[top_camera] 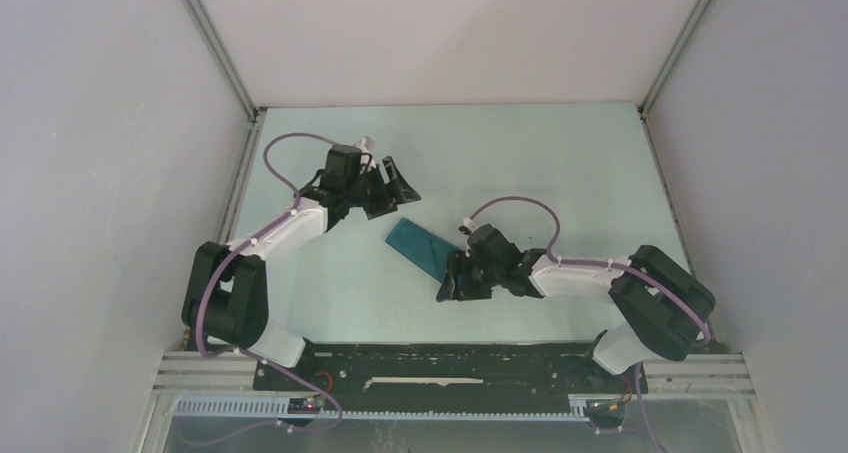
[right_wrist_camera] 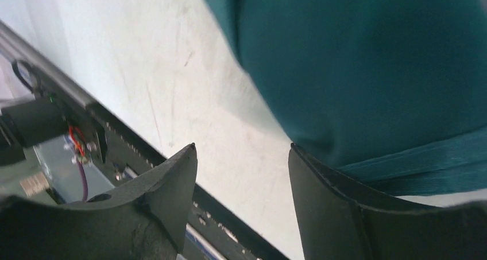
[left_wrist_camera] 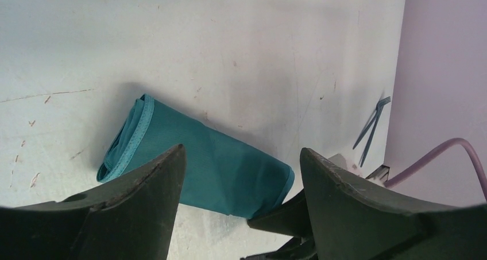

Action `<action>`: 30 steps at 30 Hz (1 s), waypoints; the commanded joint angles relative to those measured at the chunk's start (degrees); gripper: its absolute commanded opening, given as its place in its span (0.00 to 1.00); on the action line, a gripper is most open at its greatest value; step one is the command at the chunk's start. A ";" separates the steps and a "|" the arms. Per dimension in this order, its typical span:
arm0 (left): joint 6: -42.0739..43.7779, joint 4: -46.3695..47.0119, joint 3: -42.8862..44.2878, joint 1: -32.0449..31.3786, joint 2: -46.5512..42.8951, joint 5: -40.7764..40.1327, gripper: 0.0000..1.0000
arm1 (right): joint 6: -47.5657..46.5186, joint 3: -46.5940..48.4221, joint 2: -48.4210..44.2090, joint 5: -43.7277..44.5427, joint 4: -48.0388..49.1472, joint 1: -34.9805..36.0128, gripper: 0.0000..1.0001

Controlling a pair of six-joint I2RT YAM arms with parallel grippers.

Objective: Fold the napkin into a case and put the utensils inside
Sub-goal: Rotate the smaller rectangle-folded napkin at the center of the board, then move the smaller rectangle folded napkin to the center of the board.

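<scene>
The napkin (top_camera: 422, 243) lies mid-table, folded into a narrow teal oblong case that runs diagonally. It also shows in the left wrist view (left_wrist_camera: 212, 162) and fills the upper right of the right wrist view (right_wrist_camera: 373, 70). My left gripper (top_camera: 395, 191) is open and empty, hovering just beyond the case's far end (left_wrist_camera: 241, 151). My right gripper (top_camera: 452, 288) is open at the case's near end (right_wrist_camera: 241, 148), with one finger (right_wrist_camera: 344, 214) against the hemmed edge. The two dark utensils (left_wrist_camera: 372, 128) lie side by side near the right wall; in the top view they are hidden.
Grey walls enclose the table on the left, back and right. The black base rail (top_camera: 450, 363) with wiring runs along the near edge, close behind my right gripper. The right arm's finger (left_wrist_camera: 287, 211) shows under the case's corner in the left wrist view.
</scene>
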 commanded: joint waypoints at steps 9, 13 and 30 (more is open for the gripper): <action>5.33 -5.94 12.78 -1.87 12.72 3.06 0.79 | -7.74 9.62 10.25 -4.92 3.27 -33.56 0.70; 7.77 -10.28 19.59 -2.77 19.23 2.73 0.81 | -12.17 17.52 10.39 -10.33 -9.38 -41.25 0.71; -0.73 4.54 6.88 -12.12 23.98 5.29 0.60 | -17.33 17.39 -19.09 -5.97 -26.73 -56.67 0.80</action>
